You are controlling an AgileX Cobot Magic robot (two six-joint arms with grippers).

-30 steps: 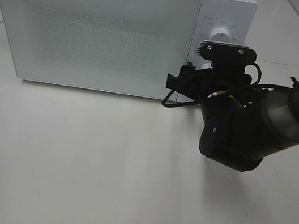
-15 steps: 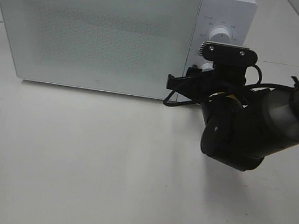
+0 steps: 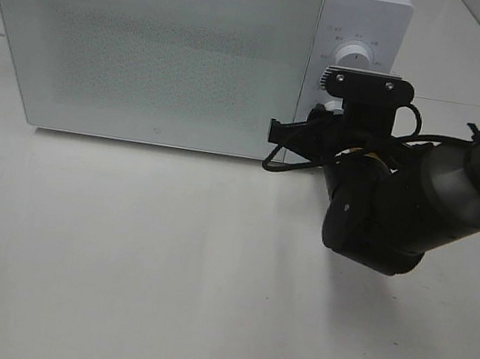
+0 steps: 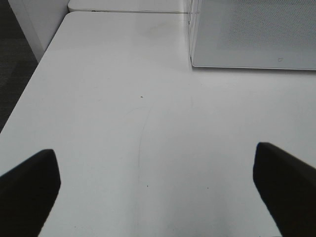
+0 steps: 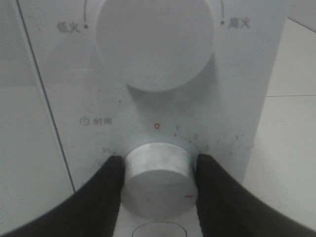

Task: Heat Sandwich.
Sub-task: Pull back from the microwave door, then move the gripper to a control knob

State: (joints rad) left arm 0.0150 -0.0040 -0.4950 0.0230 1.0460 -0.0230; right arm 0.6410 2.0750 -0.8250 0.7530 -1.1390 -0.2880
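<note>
The sandwich is hidden from every view. The white microwave [image 3: 152, 45] stands at the back of the table with its frosted door closed. My right gripper [image 5: 158, 183] is at the control panel, one dark finger [image 5: 106, 192] on each side of the lower timer knob [image 5: 157, 180] and pressed against it. In the exterior high view the wrist camera block [image 3: 368, 89] covers most of that knob. My left gripper [image 4: 157, 197] hangs wide open over bare table, its fingers [image 4: 27, 190] at the frame's edges with nothing between them.
The upper power knob [image 5: 155, 42] sits just above the timer knob. The right arm's bulky black body [image 3: 382, 212] hovers over the white table [image 3: 116, 260] in front of the panel. The microwave's lower left corner [image 4: 252, 34] shows in the left wrist view.
The right gripper's fingers have closed in onto the timer knob, and the wrist has edged slightly up toward the panel. The left gripper has not moved.
</note>
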